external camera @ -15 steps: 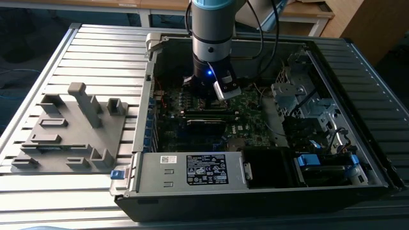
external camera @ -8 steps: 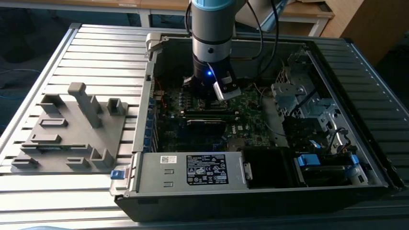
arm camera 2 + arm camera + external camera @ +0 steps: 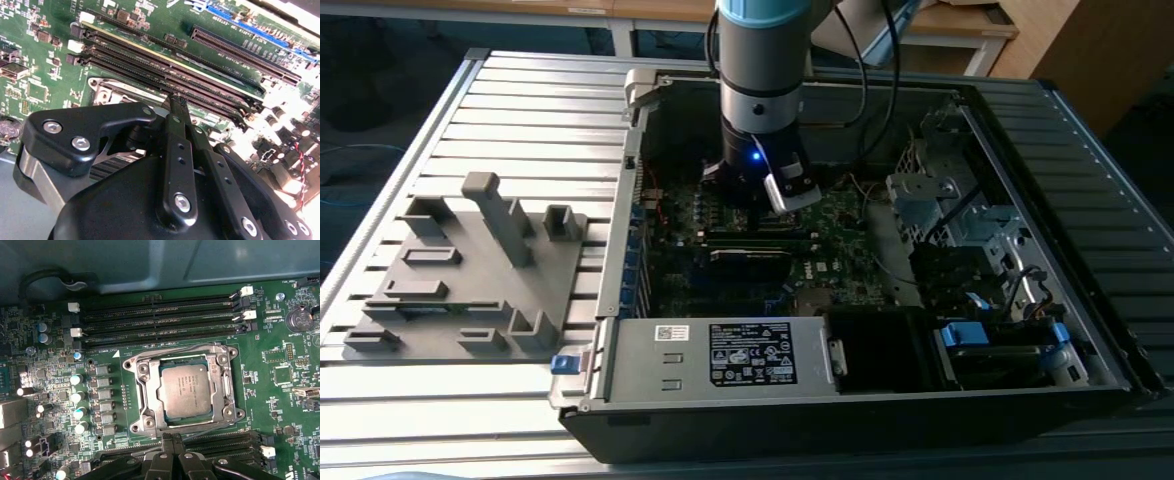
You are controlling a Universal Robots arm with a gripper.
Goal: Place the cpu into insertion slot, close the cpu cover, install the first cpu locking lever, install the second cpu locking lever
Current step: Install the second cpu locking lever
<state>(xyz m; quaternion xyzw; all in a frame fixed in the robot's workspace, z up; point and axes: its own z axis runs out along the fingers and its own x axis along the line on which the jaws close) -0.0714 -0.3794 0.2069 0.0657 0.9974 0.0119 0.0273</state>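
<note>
Hanging inside the open computer case (image 3: 1067, 330), the arm (image 3: 762, 60) reached down over the green motherboard (image 3: 260, 395). In the first wrist view the cpu (image 3: 184, 390) lay flat in the insertion slot (image 3: 227, 388), with the silvery cpu cover (image 3: 144, 371) closed down around it, framing its grey top. The gripper (image 3: 172, 439) sat at the slot's edge, beside the memory slots (image 3: 160, 315) nearer the camera, its fingers (image 3: 176, 131) pressed together with nothing between them, the tips close to a thin wire lever (image 3: 200, 432) running along that edge. Whether they touched it could not be told. A grey fixture tray (image 3: 467, 270) lay on the slatted table (image 3: 520, 110), toward the exterior view's left of the case.
</note>
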